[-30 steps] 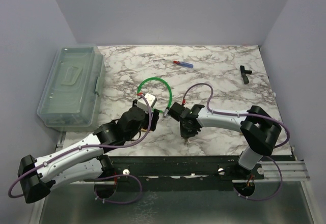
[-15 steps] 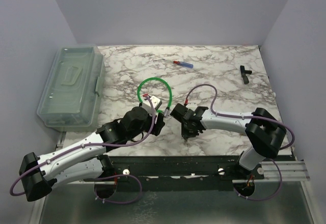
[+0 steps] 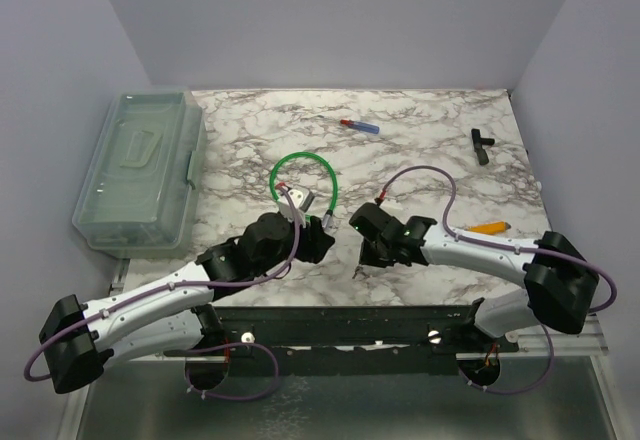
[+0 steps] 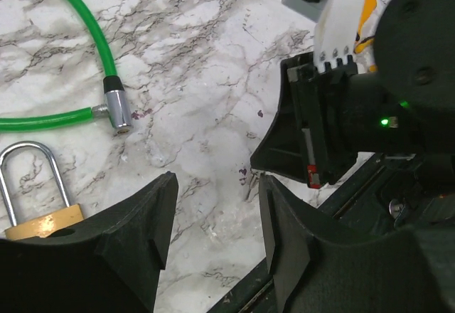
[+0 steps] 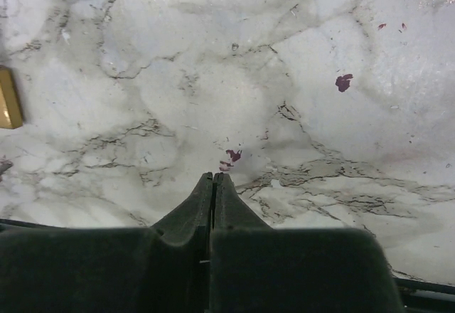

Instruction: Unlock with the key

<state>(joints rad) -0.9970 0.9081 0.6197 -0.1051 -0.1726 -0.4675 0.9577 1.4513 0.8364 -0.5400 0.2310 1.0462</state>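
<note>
The brass padlock (image 4: 39, 222) lies flat by my left gripper's left finger, and its edge shows in the right wrist view (image 5: 7, 107). The green cable (image 3: 302, 162) forms a loop behind it, and its chrome end (image 4: 116, 111) lies loose on the marble. My left gripper (image 4: 213, 210) is open and empty, well above the table, in the top view (image 3: 322, 238). My right gripper (image 5: 213, 179) (image 3: 363, 263) is shut with its tips near the marble, just right of the left gripper. No key shows between its fingertips or anywhere else.
A clear plastic box (image 3: 140, 168) stands at the table's left edge. A red and blue item (image 3: 360, 126) and a black part (image 3: 482, 145) lie at the back. An orange object (image 3: 487, 228) lies beside the right forearm. The table's near edge is close to both grippers.
The right arm's elbow swung out to the right and its gripper drew slightly right, uncovering the orange object. The left gripper shifted a little to the right.
</note>
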